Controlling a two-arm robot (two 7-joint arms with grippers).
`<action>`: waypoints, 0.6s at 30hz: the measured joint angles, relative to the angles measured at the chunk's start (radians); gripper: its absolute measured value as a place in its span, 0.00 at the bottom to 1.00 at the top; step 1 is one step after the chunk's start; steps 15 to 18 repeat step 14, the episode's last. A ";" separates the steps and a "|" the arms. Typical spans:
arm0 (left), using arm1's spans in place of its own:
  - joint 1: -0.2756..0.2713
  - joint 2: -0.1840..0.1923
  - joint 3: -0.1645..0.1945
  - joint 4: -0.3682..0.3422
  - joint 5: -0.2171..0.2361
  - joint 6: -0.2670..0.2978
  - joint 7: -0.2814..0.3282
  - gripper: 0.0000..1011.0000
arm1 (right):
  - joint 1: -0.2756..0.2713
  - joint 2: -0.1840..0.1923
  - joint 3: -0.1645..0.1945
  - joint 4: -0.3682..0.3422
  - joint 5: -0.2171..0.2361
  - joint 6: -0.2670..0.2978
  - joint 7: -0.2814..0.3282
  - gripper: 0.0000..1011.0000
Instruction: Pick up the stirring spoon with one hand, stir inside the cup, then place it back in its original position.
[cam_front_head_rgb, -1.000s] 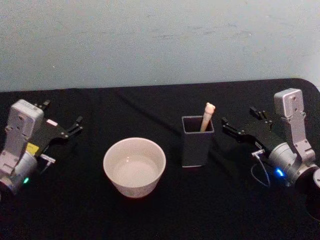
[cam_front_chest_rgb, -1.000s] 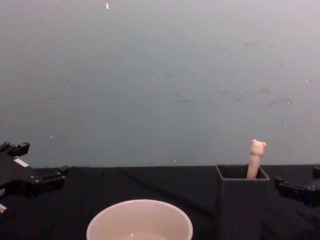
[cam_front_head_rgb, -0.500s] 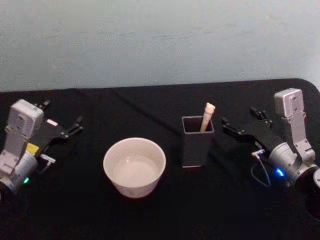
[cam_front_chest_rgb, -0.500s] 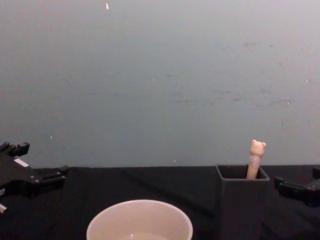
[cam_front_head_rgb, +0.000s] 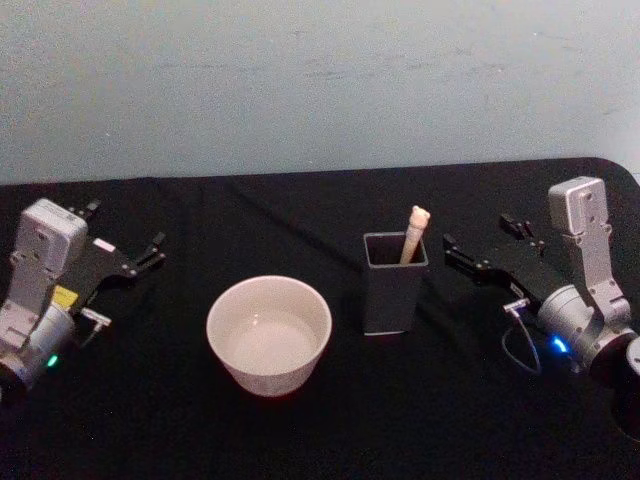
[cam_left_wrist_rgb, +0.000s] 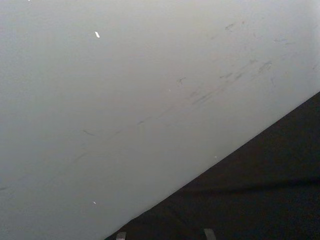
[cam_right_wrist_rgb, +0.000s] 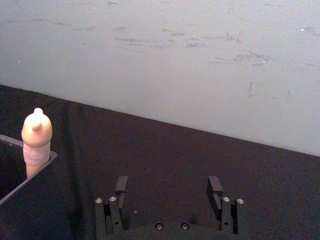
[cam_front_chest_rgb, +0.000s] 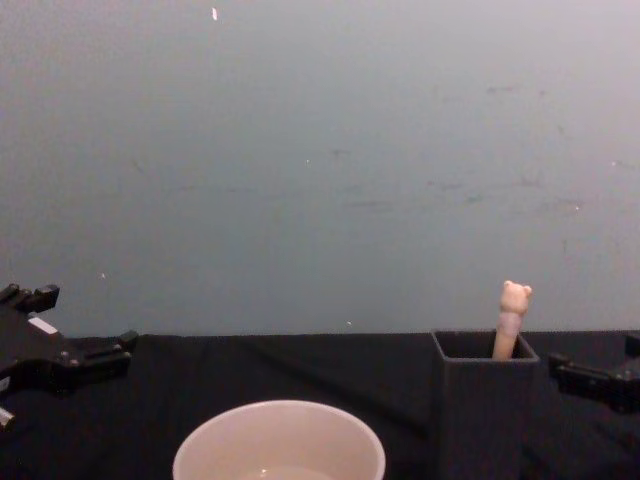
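Head view: the spoon (cam_front_head_rgb: 414, 231) stands in the holder (cam_front_head_rgb: 393, 284), just right of the cup (cam_front_head_rgb: 269, 334). It looks light, stiff and slim, best pinched at the bear head. The left gripper (cam_front_head_rgb: 140, 258) is parked apart; whether it is open, I cannot tell.

Right wrist view: the right gripper (cam_right_wrist_rgb: 168, 190) is spread open beside the holder, with bare surface (cam_right_wrist_rgb: 165, 155) around.

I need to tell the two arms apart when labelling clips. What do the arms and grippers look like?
Both match: silver-grey boxy wrist housings and black, thin, two-fingered grippers. The left gripper has a yellow label and a green light behind it; the right gripper has a blue light and a looped cable.
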 joint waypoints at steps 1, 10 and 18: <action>0.000 0.000 0.000 0.000 0.000 0.000 0.000 0.99 | 0.000 0.000 0.000 0.000 0.000 0.000 0.000 0.99; 0.000 0.000 0.000 0.000 0.000 0.000 0.000 0.99 | 0.000 0.000 0.000 0.000 0.000 0.000 0.000 0.99; 0.000 0.000 0.000 0.000 0.000 0.000 0.000 0.99 | 0.000 0.000 0.000 0.000 0.000 0.000 0.000 0.99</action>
